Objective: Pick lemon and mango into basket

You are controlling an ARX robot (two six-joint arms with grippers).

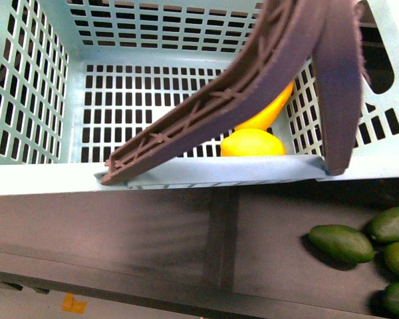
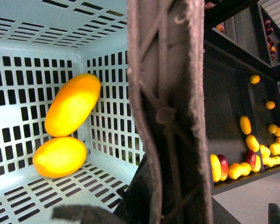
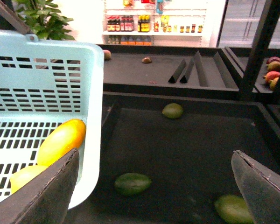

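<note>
The light turquoise basket (image 1: pixel 53 178) fills the upper front view, its brown ribbed handle (image 1: pixel 253 86) slanting across it. Inside, by the right wall, the long yellow-orange mango (image 1: pixel 271 109) leans above the rounder lemon (image 1: pixel 253 143). In the left wrist view the mango (image 2: pixel 73 105) lies just over the lemon (image 2: pixel 59 156) on the slotted floor. My left gripper (image 2: pixel 149 205) is shut on the handle (image 2: pixel 163 112). My right gripper (image 3: pixel 156 186) hangs open and empty beside the basket (image 3: pixel 91 93), over the dark shelf; the mango (image 3: pixel 60 139) and lemon (image 3: pixel 24 177) show inside.
Dark green oval fruits (image 1: pixel 342 242) lie on the dark shelf below the basket's right side, and others (image 3: pixel 133 183) sit under the right gripper. A shelf of yellow and red fruit (image 2: pixel 245 163) stands off to one side. Triangular dividers (image 3: pixel 186 72) rise further back.
</note>
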